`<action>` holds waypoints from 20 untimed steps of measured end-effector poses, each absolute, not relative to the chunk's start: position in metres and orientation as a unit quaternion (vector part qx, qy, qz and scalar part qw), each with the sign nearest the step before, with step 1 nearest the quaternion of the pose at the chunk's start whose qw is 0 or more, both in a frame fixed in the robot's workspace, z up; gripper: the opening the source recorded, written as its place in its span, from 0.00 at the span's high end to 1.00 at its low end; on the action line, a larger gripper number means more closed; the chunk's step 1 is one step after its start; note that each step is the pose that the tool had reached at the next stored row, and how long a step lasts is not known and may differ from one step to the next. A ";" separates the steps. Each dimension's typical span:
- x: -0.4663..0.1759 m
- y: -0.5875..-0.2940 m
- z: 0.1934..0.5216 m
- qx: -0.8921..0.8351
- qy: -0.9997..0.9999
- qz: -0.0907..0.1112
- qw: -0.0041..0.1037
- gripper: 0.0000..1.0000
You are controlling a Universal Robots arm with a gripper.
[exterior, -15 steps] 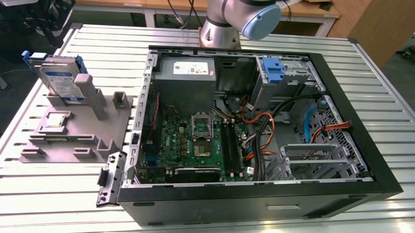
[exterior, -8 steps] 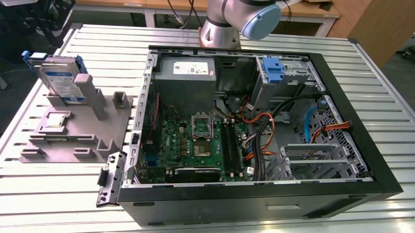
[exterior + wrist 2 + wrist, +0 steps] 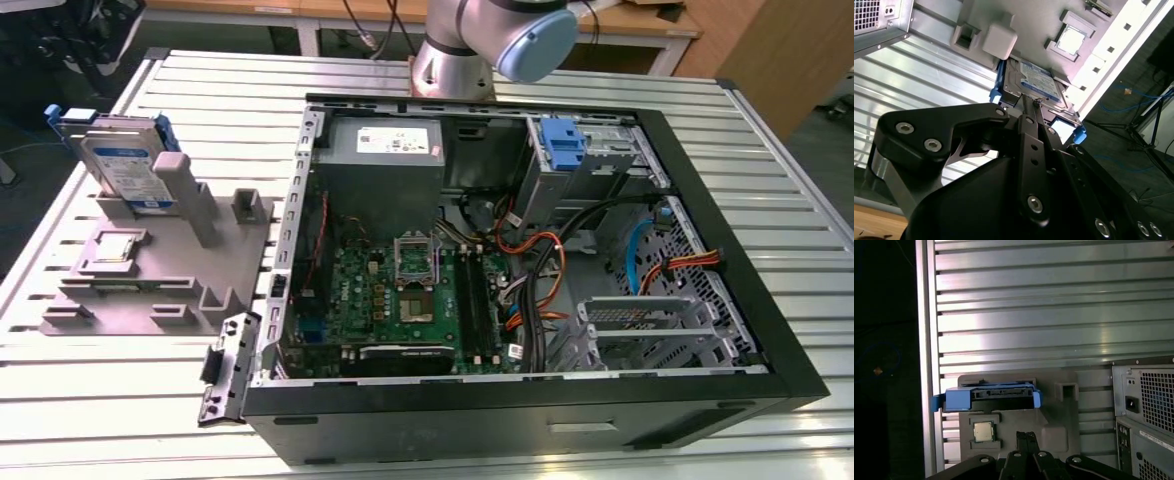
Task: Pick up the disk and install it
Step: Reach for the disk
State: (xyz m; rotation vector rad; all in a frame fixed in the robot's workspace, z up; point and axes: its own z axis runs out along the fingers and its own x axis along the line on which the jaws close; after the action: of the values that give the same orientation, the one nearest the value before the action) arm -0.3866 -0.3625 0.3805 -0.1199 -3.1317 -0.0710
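Standing on edge at the exterior view's left, the disk (image 3: 123,165) is slotted into a grey holder (image 3: 174,290) that rests on the slatted metal table (image 3: 107,400), with a tall post of the holder just beside it and its blue frame showing at both ends. The same holder also keeps a small square chip (image 3: 115,247) in a shallow pocket near the foot of the disk. In the first wrist view the claw (image 3: 1026,435) hangs over the holder, well apart from the disk, its two fingers brought together with nothing between them. For a clean pick, I judge the fingers must first part wider than the disk is thick, then line up with its two flat faces. They should close on the metal body near the middle of the upper edge, not on the blue end tabs, which look likely to flex. A lift straight along the slot should keep the disk from jamming or dragging the holder, and staying clear of the post and the chip matters too. Further right lies the open computer case (image 3: 534,425), on its side. Inside it, from the exterior view's left to right, are a grey power supply (image 3: 387,150) at the back, a green circuit board (image 3: 400,290), and a tangle of cables (image 3: 534,250). Beyond them a blue bracket (image 3: 566,145) lies flat on the silver drive bay (image 3: 617,150), and a metal cage (image 3: 654,325) sits near the front
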 end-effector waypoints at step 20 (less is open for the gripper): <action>-0.404 -0.360 0.379 -0.038 -0.999 -0.023 0.003 0.90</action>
State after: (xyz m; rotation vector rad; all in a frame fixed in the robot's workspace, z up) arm -0.4039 -0.3595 0.3788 -0.1198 -3.1317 -0.0709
